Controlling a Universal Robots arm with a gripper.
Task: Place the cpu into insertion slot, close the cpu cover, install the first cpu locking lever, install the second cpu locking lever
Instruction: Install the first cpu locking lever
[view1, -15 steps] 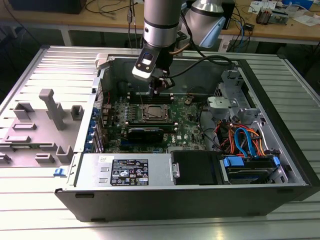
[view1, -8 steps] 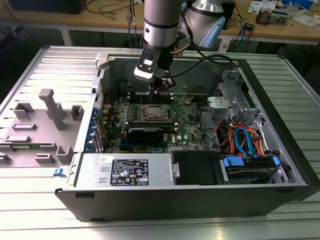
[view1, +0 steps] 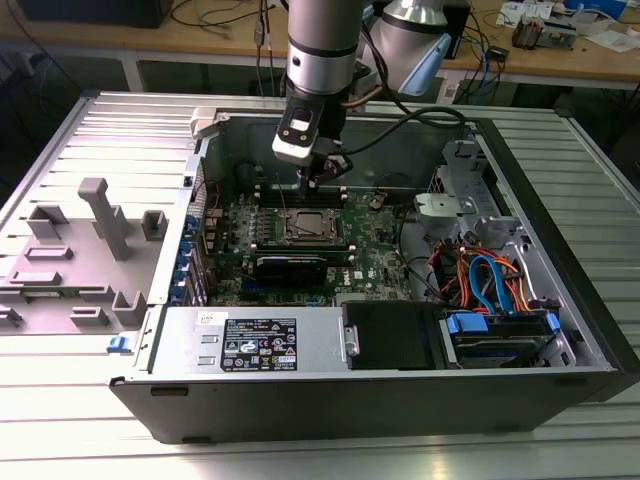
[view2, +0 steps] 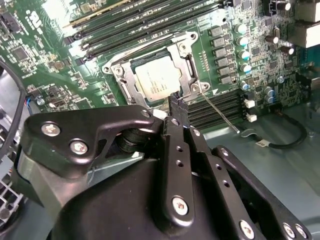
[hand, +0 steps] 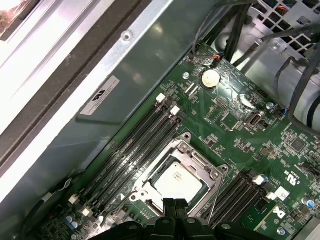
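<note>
One step looks done for sure: the cpu (view2: 157, 82) lies flat in the insertion slot (view2: 150, 56), dull silver top showing square through the window. And the cpu cover (view2: 182, 52) is down over it, its frame lying level around the chip in both wrist views, so I'd call that step done too.

Now the levers. One thin wire lever (view2: 220, 112) runs out from the socket's corner and lies slanted across the black memory slots (view2: 150, 20), its looped end well clear of the socket. By my reading that one is not latched. Whether the other lever is locked, I cannot tell from here. So roughly halfway, with the lever work left.

The gripper (view2: 177, 100) hangs just above the socket's edge, beside the root of that loose lever, with its two black fingertips (hand: 167, 204) pressed together and nothing between them. In the exterior view it hovers over the middle of the green motherboard (view1: 375, 262).

Around it: the computer case (view1: 560, 250) lies open on its side on a ribbed metal table (view1: 120, 140). Inside sit a labelled power supply (view1: 255, 342) and a bundle of blue and orange cables (view1: 490, 280). Grey fixture blocks (view1: 105, 225) stand on the table at the exterior view's left, and wooden workbenches (view1: 600, 62) with wires and clutter run along the back.
</note>
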